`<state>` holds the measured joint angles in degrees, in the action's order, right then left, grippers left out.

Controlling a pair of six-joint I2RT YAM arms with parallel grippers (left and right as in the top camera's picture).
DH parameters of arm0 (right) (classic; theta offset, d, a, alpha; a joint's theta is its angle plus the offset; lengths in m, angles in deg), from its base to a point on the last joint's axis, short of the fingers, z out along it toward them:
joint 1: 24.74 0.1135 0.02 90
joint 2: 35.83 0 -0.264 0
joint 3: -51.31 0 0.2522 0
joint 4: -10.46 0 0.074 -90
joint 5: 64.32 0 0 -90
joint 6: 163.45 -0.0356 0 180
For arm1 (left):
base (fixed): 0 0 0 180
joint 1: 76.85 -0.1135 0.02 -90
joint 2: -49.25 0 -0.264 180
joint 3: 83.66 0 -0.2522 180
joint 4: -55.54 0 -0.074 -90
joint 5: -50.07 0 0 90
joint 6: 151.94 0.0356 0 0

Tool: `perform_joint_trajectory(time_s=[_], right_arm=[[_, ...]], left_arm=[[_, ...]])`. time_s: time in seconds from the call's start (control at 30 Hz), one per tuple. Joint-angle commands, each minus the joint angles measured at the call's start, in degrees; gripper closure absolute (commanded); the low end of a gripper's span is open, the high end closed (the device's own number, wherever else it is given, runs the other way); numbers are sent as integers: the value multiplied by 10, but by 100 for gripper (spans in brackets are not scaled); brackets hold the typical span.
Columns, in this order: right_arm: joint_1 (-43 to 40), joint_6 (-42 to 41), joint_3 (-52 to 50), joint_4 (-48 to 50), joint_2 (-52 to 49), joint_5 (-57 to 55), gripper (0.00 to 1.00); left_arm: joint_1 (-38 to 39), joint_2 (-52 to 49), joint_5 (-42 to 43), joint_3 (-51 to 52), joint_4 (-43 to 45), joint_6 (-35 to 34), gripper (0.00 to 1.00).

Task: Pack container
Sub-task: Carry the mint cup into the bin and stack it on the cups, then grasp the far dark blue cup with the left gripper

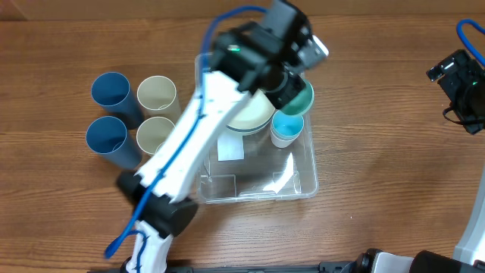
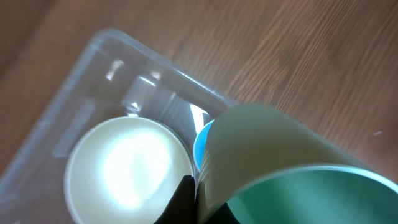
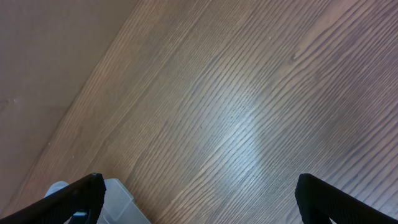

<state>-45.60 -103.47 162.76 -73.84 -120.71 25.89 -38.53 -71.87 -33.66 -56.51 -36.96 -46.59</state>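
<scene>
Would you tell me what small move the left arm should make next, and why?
Probably lower the green cup straight down, then release it. The left gripper holds it by the rim above the container, next to the cream bowl and blue cup already inside.

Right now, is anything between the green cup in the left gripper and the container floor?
Yes. The left gripper holds the green cup over the container's far end, where a cream bowl and a light blue cup already sit, beside or under it. Its near half looks free.
</scene>
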Motion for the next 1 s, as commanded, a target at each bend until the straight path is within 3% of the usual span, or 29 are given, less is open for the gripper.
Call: perform_joint_trajectory(time_s=[0.0, 0.13, 0.23, 0.27, 0.3, 0.33, 0.47, 0.6, 0.77, 0.97], right_arm=[[2, -4, 2, 2, 5, 0, 0], [2, -4, 2, 2, 5, 0, 0], [2, -4, 2, 2, 5, 0, 0], [2, -4, 2, 2, 5, 0, 0], [2, -4, 2, 2, 5, 0, 0], [2, -4, 2, 2, 5, 0, 0], [2, -4, 2, 2, 5, 0, 0], [2, -4, 2, 2, 5, 0, 0], [2, -4, 2, 2, 5, 0, 0], [2, -4, 2, 2, 5, 0, 0]], left_arm=[[6, -56, -42, 1, -6, 24, 96], [2, -90, -54, 1, -19, 24, 96], [0, -103, -64, 1, -20, 21, 82], [0, -101, -66, 0, -21, 11, 56], [1, -99, -71, -6, -25, 5, 16], [0, -93, -87, -20, -34, -14, 0], [-20, -65, -198, -118, -118, -145, 0], [-63, -16, -193, -175, -178, -178, 0], [-226, 84, -191, -162, -181, -298, 0], [-510, 122, -64, -76, -181, -311, 0]])
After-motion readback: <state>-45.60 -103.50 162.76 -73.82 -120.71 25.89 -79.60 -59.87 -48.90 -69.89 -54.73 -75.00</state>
